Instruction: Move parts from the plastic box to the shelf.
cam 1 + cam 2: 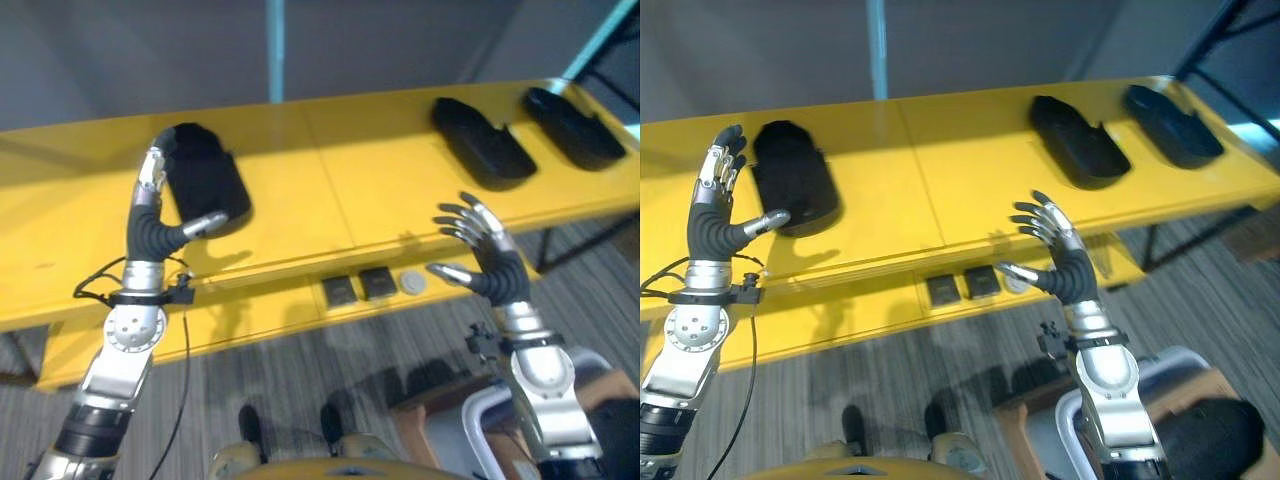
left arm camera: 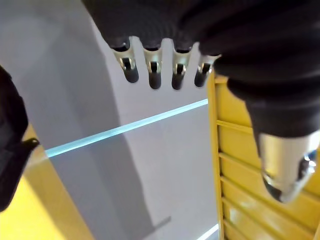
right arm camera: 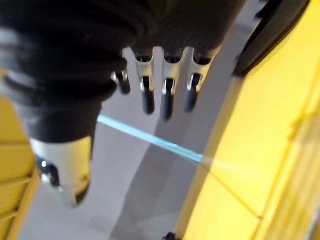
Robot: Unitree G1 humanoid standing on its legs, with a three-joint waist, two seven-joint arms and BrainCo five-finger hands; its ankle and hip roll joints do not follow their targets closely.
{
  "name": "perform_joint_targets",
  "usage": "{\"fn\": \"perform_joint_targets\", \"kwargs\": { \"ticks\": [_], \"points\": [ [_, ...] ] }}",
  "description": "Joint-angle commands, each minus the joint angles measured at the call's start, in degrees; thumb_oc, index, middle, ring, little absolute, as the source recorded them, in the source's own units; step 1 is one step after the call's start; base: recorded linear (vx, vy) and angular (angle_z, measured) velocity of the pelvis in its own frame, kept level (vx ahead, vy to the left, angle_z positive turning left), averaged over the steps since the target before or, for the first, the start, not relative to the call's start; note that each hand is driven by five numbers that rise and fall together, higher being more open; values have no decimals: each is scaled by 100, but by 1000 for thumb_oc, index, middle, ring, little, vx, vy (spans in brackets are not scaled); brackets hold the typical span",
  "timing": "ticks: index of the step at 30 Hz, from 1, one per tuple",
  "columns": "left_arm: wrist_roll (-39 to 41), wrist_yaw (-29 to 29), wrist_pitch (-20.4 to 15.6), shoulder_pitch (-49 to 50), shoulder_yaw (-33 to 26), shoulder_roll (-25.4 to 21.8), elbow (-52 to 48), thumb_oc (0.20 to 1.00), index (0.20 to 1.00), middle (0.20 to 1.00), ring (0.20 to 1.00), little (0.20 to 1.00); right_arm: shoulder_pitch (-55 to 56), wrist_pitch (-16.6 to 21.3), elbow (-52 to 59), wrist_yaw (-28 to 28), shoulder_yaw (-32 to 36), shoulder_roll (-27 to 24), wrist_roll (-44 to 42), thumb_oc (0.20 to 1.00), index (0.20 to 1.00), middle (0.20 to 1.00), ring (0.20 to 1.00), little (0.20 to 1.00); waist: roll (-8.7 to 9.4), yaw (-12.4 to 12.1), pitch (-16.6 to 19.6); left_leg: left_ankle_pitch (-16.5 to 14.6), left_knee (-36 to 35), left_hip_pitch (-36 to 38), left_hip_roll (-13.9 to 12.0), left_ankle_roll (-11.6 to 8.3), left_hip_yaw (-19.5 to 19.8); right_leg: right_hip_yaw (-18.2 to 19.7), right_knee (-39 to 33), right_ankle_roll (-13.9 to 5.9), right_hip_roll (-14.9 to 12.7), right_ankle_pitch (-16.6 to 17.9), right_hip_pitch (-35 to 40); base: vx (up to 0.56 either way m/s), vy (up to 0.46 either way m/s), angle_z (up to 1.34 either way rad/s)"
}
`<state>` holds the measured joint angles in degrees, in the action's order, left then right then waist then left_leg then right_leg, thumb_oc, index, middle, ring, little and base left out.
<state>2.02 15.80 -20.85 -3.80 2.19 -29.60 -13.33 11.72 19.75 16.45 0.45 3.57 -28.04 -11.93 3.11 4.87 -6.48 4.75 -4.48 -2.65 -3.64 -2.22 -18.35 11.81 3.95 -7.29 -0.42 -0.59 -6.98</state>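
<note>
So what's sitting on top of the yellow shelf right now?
Three black parts lie on the yellow shelf: one on the left by the left robot hand, two on the right. What's under them is hidden.

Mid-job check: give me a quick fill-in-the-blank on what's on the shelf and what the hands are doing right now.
1. The shelf is coloured ____.
2. The number of black parts lying on the shelf is ____.
3. The left hand is open, with its thumb beside the ____ part.
4. The right hand is open and holds ____.

Missing words: yellow; three; leftmost; nothing
</note>
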Motion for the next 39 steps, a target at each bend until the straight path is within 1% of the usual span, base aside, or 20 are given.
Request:
{"fn": "perform_joint_targets", "kwargs": {
  "ticks": [1, 6, 8, 10, 11, 12, 13, 15, 16, 18, 20, 22, 23, 25, 27, 29, 32, 35, 37, 39],
  "points": [
    [-262, -26, -28, -5, -209, -291, 86, 1000, 1000, 1000, 1000, 1000, -307, 197, 55, 144, -109, 208, -120, 1000, 1000, 1000, 1000, 1000, 85, -140, 182, -1386, 693, 511, -268, -94, -739, -397, 795, -771, 127, -386, -446, -60, -3, -99],
    [-291, -55, -26, 192, -359, -166, 199, 1000, 1000, 1000, 1000, 1000, 78, 185, -50, 176, 73, 403, -214, 1000, 1000, 1000, 1000, 1000, 180, -17, 282, -1503, 744, 807, -281, -48, -1264, -286, 712, -771, 332, -314, -342, 23, 4, -124],
    [-184, -159, 12, 159, -303, 27, 273, 1000, 1000, 1000, 1000, 1000, 185, 185, -129, 75, 264, 393, -97, 1000, 1000, 1000, 1000, 1000, 29, 107, 432, -1935, 1058, 1005, -247, 17, -1438, -140, 560, -771, 498, -462, -186, 162, 110, -42],
    [-131, -183, 13, 147, -284, 68, 274, 1000, 1000, 1000, 1000, 1000, 133, 182, -147, 18, 310, 318, -32, 1000, 1000, 1000, 1000, 1000, -9, 87, 398, -2026, 1545, 939, -290, 8, -1370, -31, 591, -753, 568, -523, -150, 80, 1, -45],
    [-79, -185, 4, 106, -270, 94, 269, 1000, 1000, 1000, 1000, 1000, 77, 175, -165, -8, 326, 259, -29, 1000, 1000, 1000, 1000, 1000, -37, 65, 360, -2061, 2028, 840, -346, -43, -1247, 81, 616, -709, 663, -571, -116, -9, -120, -51],
    [-30, -133, -6, 46, -297, 106, 270, 1000, 1000, 1000, 1000, 1000, -31, 146, -196, -32, 271, 176, -33, 1000, 1000, 1000, 1000, 1000, 23, -6, 292, -1767, 2604, 582, -391, -141, -972, 371, 621, -577, 781, -461, -108, -69, -102, -51],
    [10, -38, 5, -2, -308, 120, 274, 1000, 1000, 1000, 1000, 1000, -270, 115, -312, -91, 116, 52, -11, 1000, 1000, 1000, 1000, 1000, -44, -229, 256, -1613, 3033, 347, -291, -229, -347, 677, 651, -517, 934, -473, -78, -115, -94, -67],
    [37, 80, -37, -72, -334, 153, 257, 1000, 1000, 1000, 1000, 1000, -665, 70, -466, -208, -164, -115, 97, 1000, 1000, 1000, 1000, 1000, -98, -571, 231, -1531, 3404, 66, -12, -251, 609, 1098, 623, -532, 1040, -453, -2, -100, 56, -198],
    [-10, 190, -102, -139, -386, 137, 227, 1000, 1000, 1000, 1000, 1000, -875, 35, -540, -214, -312, -157, 117, 1000, 1000, 1000, 1000, 1000, -76, -681, 253, -1597, 3067, 263, 61, -196, 954, 1210, 495, -626, 948, -379, 13, -93, 78, -309],
    [-47, 217, -108, -167, -384, 128, 261, 1000, 1000, 1000, 1000, 1000, -868, 17, -589, -202, -305, -123, 88, 1000, 1000, 1000, 1000, 1000, -68, -624, 275, -1672, 2744, 470, -17, -181, 833, 1250, 423, -684, 898, -360, 21, -72, 68, -202],
    [22, 182, -98, -257, -297, 116, 331, 1000, 1000, 1000, 1000, 1000, -752, -4, -565, -189, -278, -17, 34, 1000, 1000, 1000, 1000, 1000, -71, -433, 273, -1883, 2037, 877, -155, -103, 365, 1314, 461, -771, 836, -261, -84, -111, 116, -17],
    [24, 182, -100, -261, -296, 115, 335, 1000, 1000, 1000, 1000, 1000, -752, -6, -563, -189, -277, -16, 34, 1000, 1000, 1000, 1000, 1000, -69, -440, 273, -1876, 2019, 888, -152, -102, 357, 1321, 466, -771, 838, -262, -86, -112, 47, 13],
    [40, 159, -92, -315, -232, 75, 313, 1000, 1000, 1000, 1000, 1000, -674, -10, -536, -194, -267, 86, 8, 1000, 1000, 1000, 1000, 1000, 27, -302, 145, -2066, 1787, 909, -113, -75, 138, 1291, 485, -771, 866, -65, -295, -206, 7, -20],
    [47, 110, -90, -301, -199, 33, 322, 1000, 1000, 1000, 1000, 1000, -622, -14, -536, -163, -298, 168, -34, 1000, 1000, 1000, 1000, 1000, 83, -273, 130, -2105, 1676, 915, -93, -79, 21, 1246, 442, -771, 884, 13, -362, -176, -8, -46],
    [84, 24, -35, -243, -161, -35, 417, 1000, 1000, 1000, 1000, 1000, -507, -35, -628, -116, -455, 405, -171, 1000, 1000, 1000, 1000, 1000, 146, -183, 62, -2056, 1574, 921, -82, -73, -154, 975, 569, -771, 965, 143, -595, -126, -41, -24],
    [158, -62, -24, -179, -157, -52, 424, 1000, 1000, 1000, 1000, 1000, -427, -79, -666, -31, -559, 462, -222, 1000, 1000, 1000, 1000, 1000, 140, -156, -43, -1962, 1593, 882, -137, -27, -191, 865, 724, -771, 877, 4, -628, -141, -53, -46],
    [311, -186, -36, -146, -96, 2, 387, 1000, 1000, 1000, 1000, 1000, -380, -81, -650, -77, -483, 362, -47, 1000, 1000, 1000, 1000, 1000, 63, -248, -143, -1922, 1548, 807, -183, 58, -110, 729, 802, -771, 324, -108, -510, -168, -71, -62],
    [378, -176, -53, -243, 14, 45, 433, 1000, 1000, 1000, 1000, 1000, -371, -85, -647, -194, -362, 305, 157, 1000, 1000, 1000, 1000, 1000, 22, -192, -83, -1790, 1369, 768, -206, 34, -42, 522, 744, -771, -183, 173, -491, -81, -150, 10],
    [403, -184, -33, -261, 96, 85, 527, 1000, 1000, 1000, 1000, 1000, -247, -74, -676, -325, -238, 286, 345, 1000, 1000, 1000, 1000, 1000, 63, -129, 115, -1745, 1149, 905, -232, -81, -260, 252, 529, -771, -285, 103, -410, 72, -197, -30],
    [410, -209, -19, -221, 94, 100, 538, 1000, 1000, 1000, 1000, 1000, -196, -89, -685, -320, -223, 284, 407, 1000, 1000, 1000, 1000, 1000, 80, -133, 184, -1736, 1101, 958, -260, -122, -383, 227, 492, -771, -246, 2, -406, 74, -209, -42]
  ]
}}
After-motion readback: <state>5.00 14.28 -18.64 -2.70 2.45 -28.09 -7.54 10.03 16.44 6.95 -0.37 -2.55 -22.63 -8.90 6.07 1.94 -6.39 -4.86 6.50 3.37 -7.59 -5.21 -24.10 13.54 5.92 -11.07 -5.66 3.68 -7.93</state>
